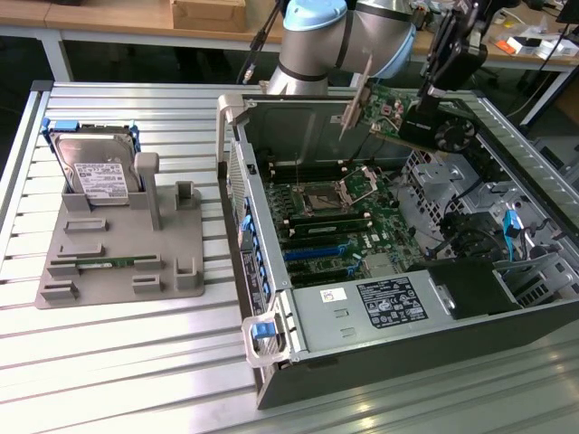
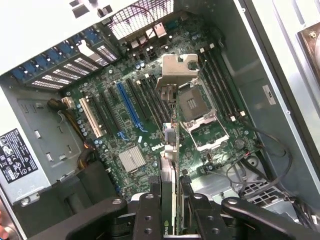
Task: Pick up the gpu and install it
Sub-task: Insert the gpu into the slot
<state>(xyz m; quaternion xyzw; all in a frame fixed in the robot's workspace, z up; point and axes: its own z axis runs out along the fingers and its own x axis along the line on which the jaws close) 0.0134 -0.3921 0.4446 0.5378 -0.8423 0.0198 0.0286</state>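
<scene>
The gpu hangs tilted in the air above the open computer case, over the back part of the motherboard. It is a dark card with a fan and a silver bracket at the end toward the exterior view's left. My gripper is shut on its other end from above. In the wrist view the gpu shows edge-on between my fingers, its bracket farthest from me. My gripper holds it over the CPU socket, apart from the blue slot.
A grey fixture at the exterior view's left carries a silver hard drive in a blue frame and a green memory stick. Inside the case are a power supply, cables and a blue slot. The slatted metal table extends around the case.
</scene>
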